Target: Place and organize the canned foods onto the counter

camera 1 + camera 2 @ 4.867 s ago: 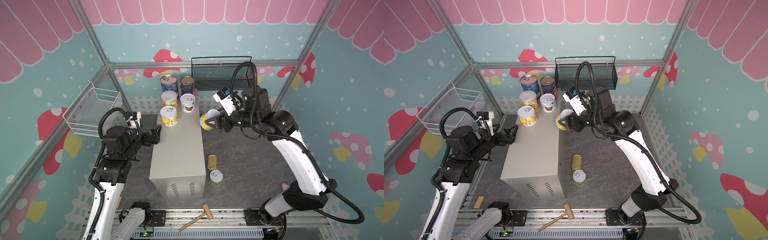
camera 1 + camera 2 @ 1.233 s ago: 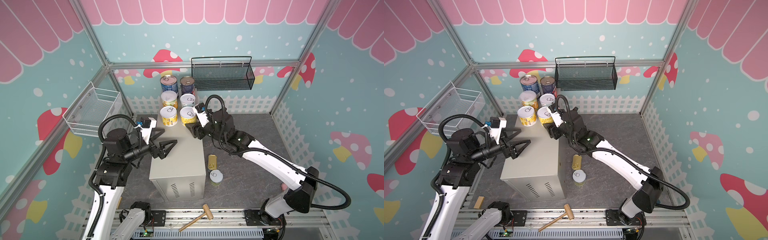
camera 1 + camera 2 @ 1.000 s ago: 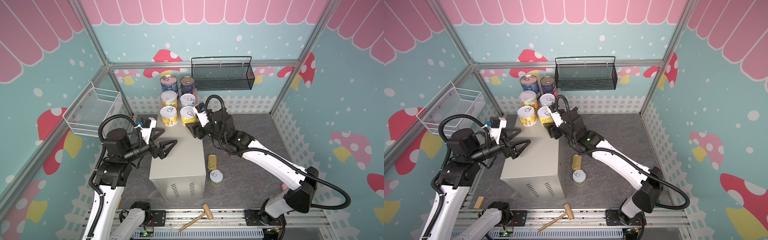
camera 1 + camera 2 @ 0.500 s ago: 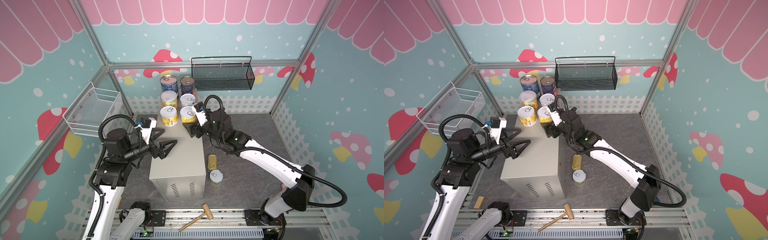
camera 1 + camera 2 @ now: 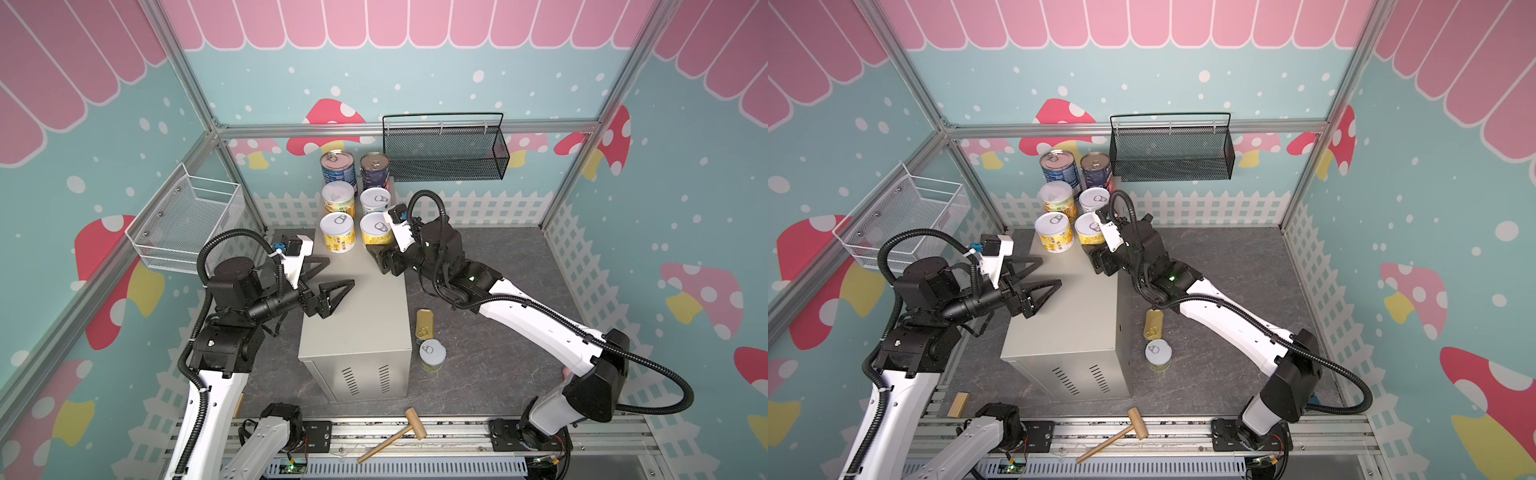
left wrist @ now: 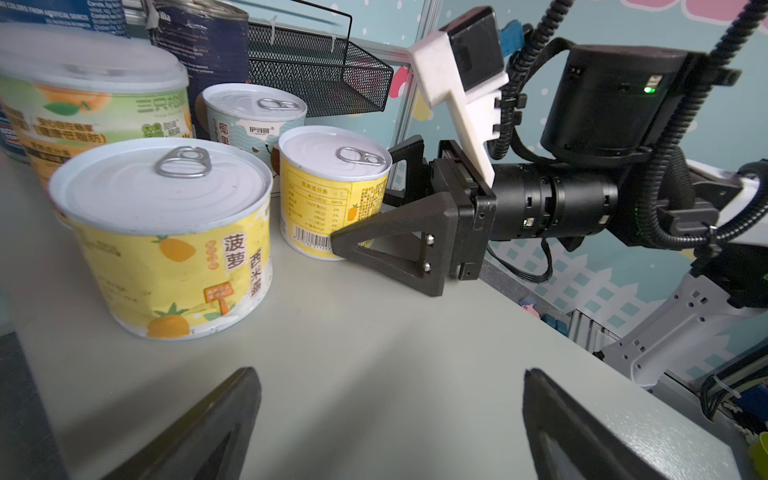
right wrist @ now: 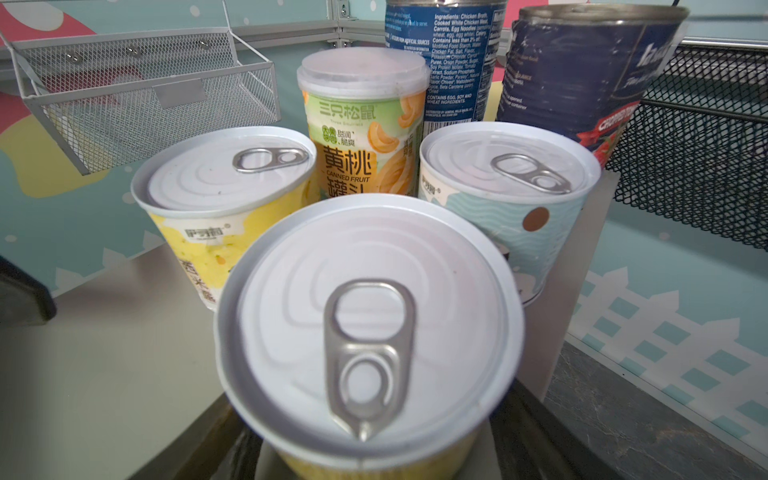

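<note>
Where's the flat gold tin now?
In both top views, the flat gold tin lies on the floor right of the beige metal counter, just behind a short silver-lidded can.

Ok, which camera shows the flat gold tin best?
A top view: the gold tin lies in full sight on the floor beside the counter, near a short can. Both top views show it; neither wrist view does.

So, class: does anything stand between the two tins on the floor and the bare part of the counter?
No object does. The gold tin and short can sit on the floor close beside the counter, whose near top is bare. Only the open left gripper hovers over that top's left part.
</note>
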You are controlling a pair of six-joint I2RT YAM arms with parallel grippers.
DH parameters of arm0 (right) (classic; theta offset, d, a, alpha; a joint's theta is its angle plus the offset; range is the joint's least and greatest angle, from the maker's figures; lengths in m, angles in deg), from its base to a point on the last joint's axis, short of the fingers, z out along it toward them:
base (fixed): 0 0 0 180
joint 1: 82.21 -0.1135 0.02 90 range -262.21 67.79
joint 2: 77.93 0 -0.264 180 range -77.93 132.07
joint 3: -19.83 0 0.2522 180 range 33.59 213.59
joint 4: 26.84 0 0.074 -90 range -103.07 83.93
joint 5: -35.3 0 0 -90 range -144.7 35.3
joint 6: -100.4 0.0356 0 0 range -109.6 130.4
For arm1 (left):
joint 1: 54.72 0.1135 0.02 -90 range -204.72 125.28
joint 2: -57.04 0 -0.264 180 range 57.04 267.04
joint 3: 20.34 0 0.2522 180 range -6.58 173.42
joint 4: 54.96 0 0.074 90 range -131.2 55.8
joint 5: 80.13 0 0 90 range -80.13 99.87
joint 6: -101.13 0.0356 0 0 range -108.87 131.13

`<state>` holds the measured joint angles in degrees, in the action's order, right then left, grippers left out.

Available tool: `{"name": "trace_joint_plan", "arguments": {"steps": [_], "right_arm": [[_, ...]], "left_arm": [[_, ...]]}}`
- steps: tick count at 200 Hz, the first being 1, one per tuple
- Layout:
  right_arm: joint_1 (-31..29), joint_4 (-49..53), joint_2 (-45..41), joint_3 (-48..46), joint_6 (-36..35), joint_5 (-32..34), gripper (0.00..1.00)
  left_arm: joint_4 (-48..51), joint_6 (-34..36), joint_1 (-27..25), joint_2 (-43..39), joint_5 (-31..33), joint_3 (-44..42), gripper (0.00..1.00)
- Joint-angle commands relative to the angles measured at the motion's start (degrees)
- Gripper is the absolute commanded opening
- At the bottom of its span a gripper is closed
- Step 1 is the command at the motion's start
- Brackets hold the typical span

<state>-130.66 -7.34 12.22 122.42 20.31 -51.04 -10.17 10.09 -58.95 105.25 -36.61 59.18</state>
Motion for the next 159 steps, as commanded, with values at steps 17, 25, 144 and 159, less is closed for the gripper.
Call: {"name": "trace_joint_plan", "arguments": {"steps": [17, 25, 144, 159], "right_arm": [[-0.08, 0.06, 1.34, 0.34, -1.02, 1.70, 0.82], [-0.07, 0.10, 1.39, 0.37, -1.16, 1.77, 0.82], [0.33, -0.11, 2.21, 0.88, -1.64, 1.53, 0.80], [0.37, -0.20, 2.29, 0.93, -1.65, 1.53, 0.80]], "left_arm": [[-0.35, 1.59, -0.17, -0.31, -0.09, -0.44, 0.99], [-0.36, 1.63, -0.25, -0.31, -0.06, -0.37, 0.99], [-0.58, 1.57, -0.07, -0.12, -0.05, -0.35, 0.99], [-0.58, 1.62, -0.04, -0.13, 0.00, -0.38, 0.99]]}}
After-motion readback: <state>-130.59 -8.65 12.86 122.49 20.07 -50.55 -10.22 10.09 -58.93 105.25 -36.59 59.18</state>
